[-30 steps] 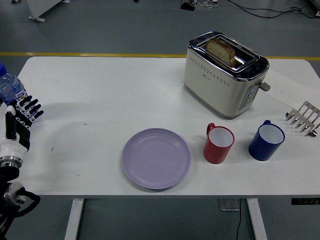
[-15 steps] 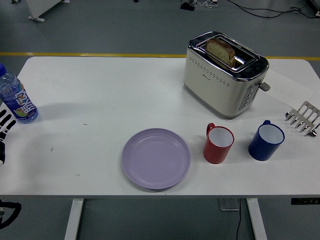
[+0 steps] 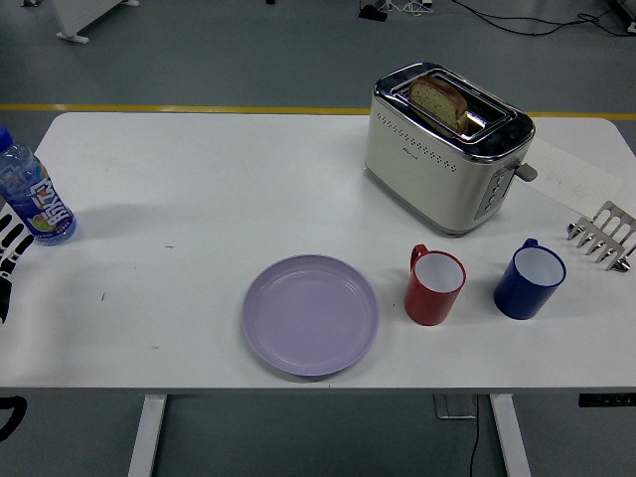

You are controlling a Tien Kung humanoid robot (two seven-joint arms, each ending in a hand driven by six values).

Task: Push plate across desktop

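Note:
A lavender plate (image 3: 311, 314) lies flat on the white table (image 3: 219, 189), near its front edge and a little left of centre. Only the tip of my left hand (image 3: 10, 250) shows at the picture's left edge, far left of the plate and just below a water bottle. Its fingers (image 3: 16, 238) are stretched out and hold nothing. My right hand is out of view.
A water bottle with a blue cap (image 3: 33, 202) stands at the left edge. A red mug (image 3: 434, 286) stands just right of the plate, with a blue mug (image 3: 530, 279) beyond it. A toaster holding bread (image 3: 445, 147) stands at the back right, and a metal rack (image 3: 602, 235) at the right edge.
My left arm has drawn back to the left and down, almost out of the picture, uncovering the water bottle. The plate and mugs have not moved.

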